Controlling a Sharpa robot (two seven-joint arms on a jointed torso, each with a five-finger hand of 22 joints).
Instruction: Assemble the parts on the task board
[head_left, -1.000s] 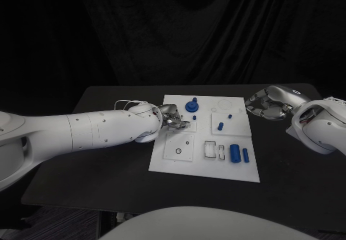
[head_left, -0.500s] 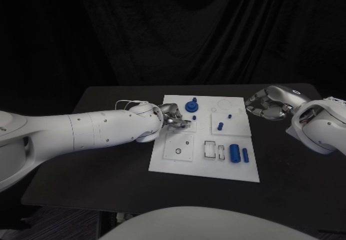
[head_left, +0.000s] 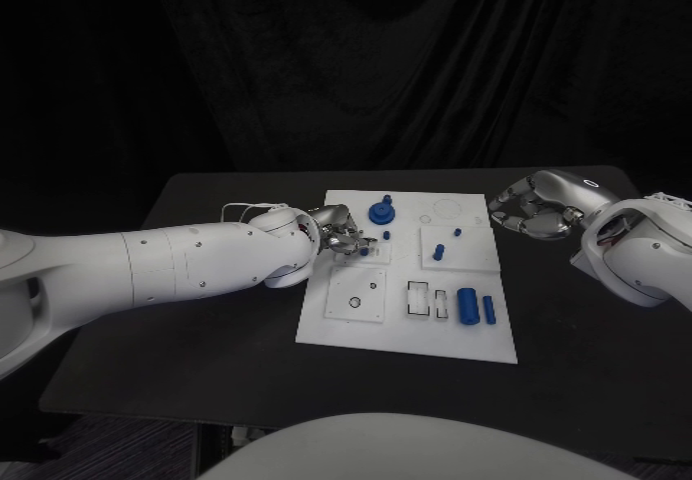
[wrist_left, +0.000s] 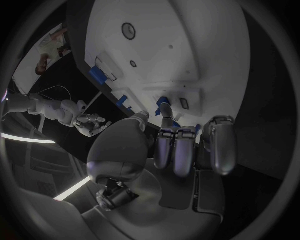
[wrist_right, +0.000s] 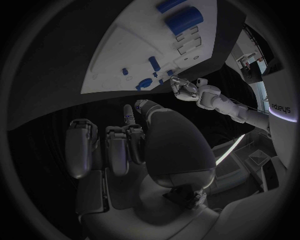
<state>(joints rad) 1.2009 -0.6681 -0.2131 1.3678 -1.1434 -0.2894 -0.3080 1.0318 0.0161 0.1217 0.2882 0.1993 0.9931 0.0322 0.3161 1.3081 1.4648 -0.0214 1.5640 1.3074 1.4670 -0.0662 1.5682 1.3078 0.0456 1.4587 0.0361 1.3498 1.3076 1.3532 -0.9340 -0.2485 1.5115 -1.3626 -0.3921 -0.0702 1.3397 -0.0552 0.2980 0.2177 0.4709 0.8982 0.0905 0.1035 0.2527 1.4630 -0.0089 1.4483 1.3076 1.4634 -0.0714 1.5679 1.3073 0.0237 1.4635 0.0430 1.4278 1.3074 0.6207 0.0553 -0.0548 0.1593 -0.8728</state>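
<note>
White task board mid-table w/ blue parts on it; left hand empty, by small blue peg at its edge—clear in wrist view; right hand curled, empty.

A black table carries the white task board, lying at its middle, nearer the far edge.

Right robot hand curled, empty — task board, blue parts, left robot hand beyond
</note>
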